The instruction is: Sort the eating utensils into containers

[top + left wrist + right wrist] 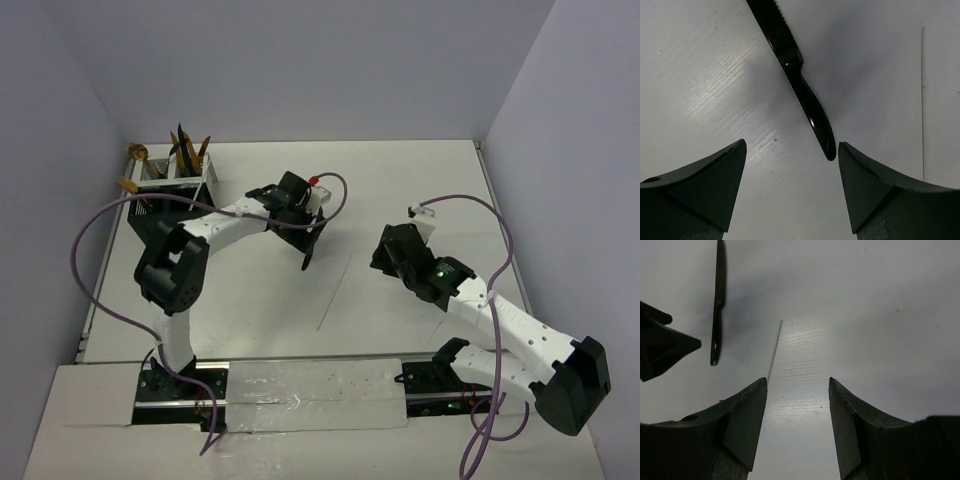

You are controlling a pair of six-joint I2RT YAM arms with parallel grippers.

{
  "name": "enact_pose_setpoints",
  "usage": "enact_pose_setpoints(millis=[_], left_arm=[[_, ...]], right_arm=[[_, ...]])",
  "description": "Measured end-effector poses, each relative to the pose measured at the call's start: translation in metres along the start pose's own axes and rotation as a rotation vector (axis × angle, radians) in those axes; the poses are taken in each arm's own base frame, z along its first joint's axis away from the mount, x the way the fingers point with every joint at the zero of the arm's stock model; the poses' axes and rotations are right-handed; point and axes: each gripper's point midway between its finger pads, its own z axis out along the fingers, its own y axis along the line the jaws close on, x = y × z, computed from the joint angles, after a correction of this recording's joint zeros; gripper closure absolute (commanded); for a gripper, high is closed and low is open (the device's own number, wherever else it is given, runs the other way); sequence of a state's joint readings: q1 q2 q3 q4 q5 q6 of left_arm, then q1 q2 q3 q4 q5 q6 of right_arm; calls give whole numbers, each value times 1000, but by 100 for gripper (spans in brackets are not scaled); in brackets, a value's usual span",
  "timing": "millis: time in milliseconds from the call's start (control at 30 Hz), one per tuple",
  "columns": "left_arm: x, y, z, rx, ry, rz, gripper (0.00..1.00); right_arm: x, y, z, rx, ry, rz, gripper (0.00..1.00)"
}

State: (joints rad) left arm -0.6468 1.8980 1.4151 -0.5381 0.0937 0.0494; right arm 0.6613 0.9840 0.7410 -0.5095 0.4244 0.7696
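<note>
On my left wrist feed the all-dark knife (812, 107) lies flat on the table (700, 75), off to one side of the thin white stick (922, 100) and clear of it. Its long axis runs diagonally. The serrated blade leads away off the top of the picture, and the rounded handle end points back at the left gripper (791, 144). That gripper's jaws are spread wide and hold nothing. The handle tip sits just short of the gap between them, nearer the finger on the stick's side, and touches neither. The right gripper (797, 381) is on the stick's other side, jaws also released and empty over bare table. The caddy (170, 185) stands well away from the stick at the far left, with gold-headed utensils (188, 148) upright in it.
</note>
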Motion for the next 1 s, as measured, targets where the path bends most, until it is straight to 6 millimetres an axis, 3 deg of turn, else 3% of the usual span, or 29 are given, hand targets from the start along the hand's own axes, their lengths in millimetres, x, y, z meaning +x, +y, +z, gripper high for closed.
enact_pose_setpoints(millis=[67,233,367,467,600,900,967,1000], left_arm=[[6,-2,11,-5,36,-45,17],[-5,-2,35,-31,44,-115,21],[-2,0,59,-70,80,-126,22],[-13,-1,64,-96,62,-122,27],[-12,-1,67,-123,68,-108,42],[-7,1,66,-128,76,-87,56],[-7,1,66,-130,71,-83,63],[-8,1,66,-132,67,-80,72]], right_arm=[[1,0,0,0,2,2,41],[9,-6,2,8,16,5,41],[12,-9,1,7,15,12,41],[12,-10,0,2,9,20,41],[14,-12,0,5,11,22,40],[15,-14,0,11,8,23,40],[15,-14,1,12,9,18,40],[16,-15,2,15,12,16,40]])
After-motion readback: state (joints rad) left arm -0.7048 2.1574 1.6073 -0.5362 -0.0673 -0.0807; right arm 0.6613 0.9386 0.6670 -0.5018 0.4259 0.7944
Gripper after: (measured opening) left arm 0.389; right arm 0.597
